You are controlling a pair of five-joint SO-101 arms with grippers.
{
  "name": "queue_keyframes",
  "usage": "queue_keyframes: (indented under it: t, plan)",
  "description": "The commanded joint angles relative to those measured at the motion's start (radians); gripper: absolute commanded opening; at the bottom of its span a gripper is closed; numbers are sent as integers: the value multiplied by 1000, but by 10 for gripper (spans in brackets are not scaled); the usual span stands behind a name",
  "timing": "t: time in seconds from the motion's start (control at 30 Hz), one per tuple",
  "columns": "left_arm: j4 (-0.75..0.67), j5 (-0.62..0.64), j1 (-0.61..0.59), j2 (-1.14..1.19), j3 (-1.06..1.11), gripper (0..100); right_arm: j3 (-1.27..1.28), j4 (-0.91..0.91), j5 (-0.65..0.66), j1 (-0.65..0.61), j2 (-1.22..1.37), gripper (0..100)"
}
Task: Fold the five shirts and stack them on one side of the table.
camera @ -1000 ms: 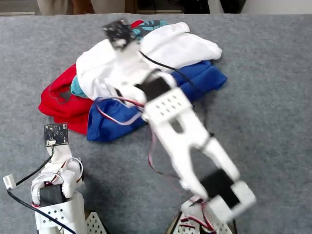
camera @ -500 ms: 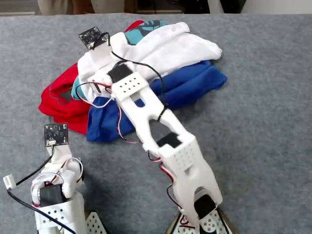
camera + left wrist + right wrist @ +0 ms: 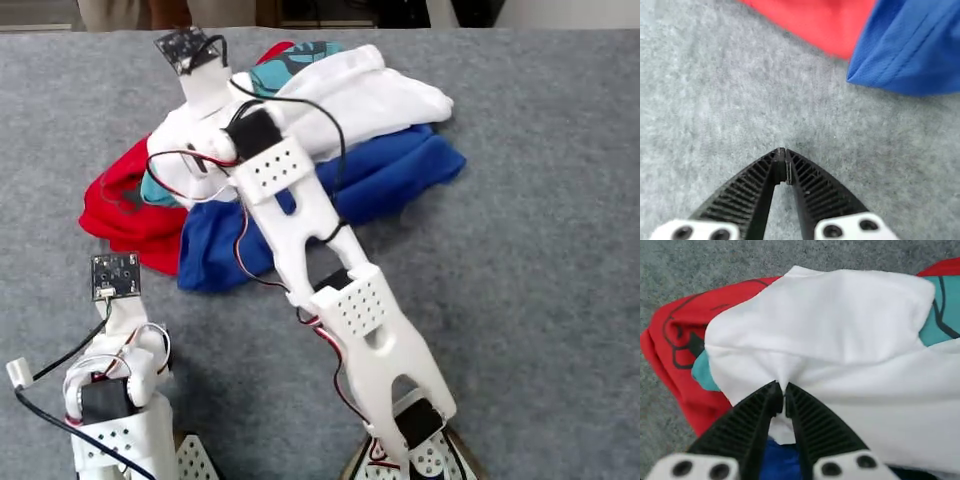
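A heap of shirts lies at the far middle of the table. A white shirt [image 3: 370, 95] is on top, over a blue shirt [image 3: 400, 170], a red shirt [image 3: 115, 210] and a teal printed shirt [image 3: 290, 62]. My right arm stretches from the near edge across the heap. Its gripper [image 3: 781, 387] is shut on a pinched fold of the white shirt [image 3: 840, 320] at the heap's left side, with the red shirt [image 3: 675, 360] just beyond. My left gripper [image 3: 782, 160] is shut on nothing, low over bare cloth, short of the blue shirt [image 3: 910, 50] and red shirt [image 3: 815, 20].
A grey felt cloth [image 3: 540, 300] covers the whole table, with wide open room to the right and in the near middle. My left arm [image 3: 115, 360] stands folded at the near left corner. Loose cables hang along the right arm [image 3: 300, 230].
My right arm has swung left across the heap and stretched out to the white shirt's left edge, where the cloth now bunches. The left arm has not moved.
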Motion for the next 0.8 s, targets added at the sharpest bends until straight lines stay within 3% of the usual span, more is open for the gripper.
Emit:
queue_keyframes:
  t: [0.0, 0.33, 0.57, 0.77]
  plan:
    - [5, 9, -6, 1, -106, 20, -188, 126, -3, 5, -13, 2]
    - [-9, 9, 0, -1, -226, 20, -213, 152, -5, 231, -251, 2]
    - [-238, 11, -11, 1, -310, 21, -213, 150, -5, 466, -473, 2]
    - [-391, 11, -5, 2, -308, 72, -209, 160, 14, 759, -590, 2]
